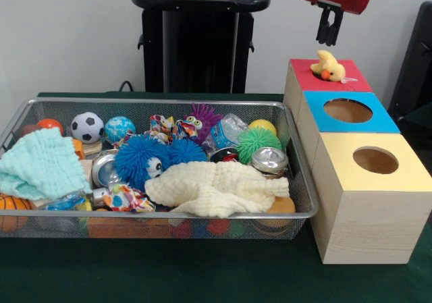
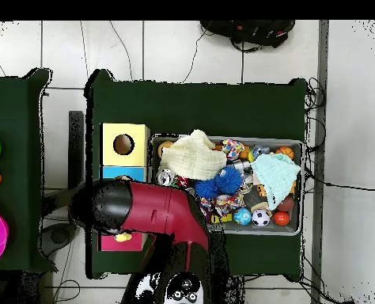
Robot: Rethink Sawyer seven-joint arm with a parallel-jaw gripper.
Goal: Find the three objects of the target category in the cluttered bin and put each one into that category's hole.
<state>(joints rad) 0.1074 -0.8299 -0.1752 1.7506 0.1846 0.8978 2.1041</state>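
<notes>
Yellow duck toy (image 1: 329,66) lying on the red box (image 1: 305,78).
Gripper (image 1: 329,32) hangs just above it, empty; its claw is together.

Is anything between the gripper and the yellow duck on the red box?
Nothing visible. The gripper hangs just above the yellow duck, which lies on the red box with open air between them.

Duck toy (image 1: 329,66) on rear box (image 1: 331,75); bin (image 1: 155,170) left of boxes.

A plain white wall (image 1: 67,40) stands behind the green table (image 1: 202,276). The floor (image 2: 349,119) has pale tiles, with black cables (image 2: 325,186) on it.
</notes>
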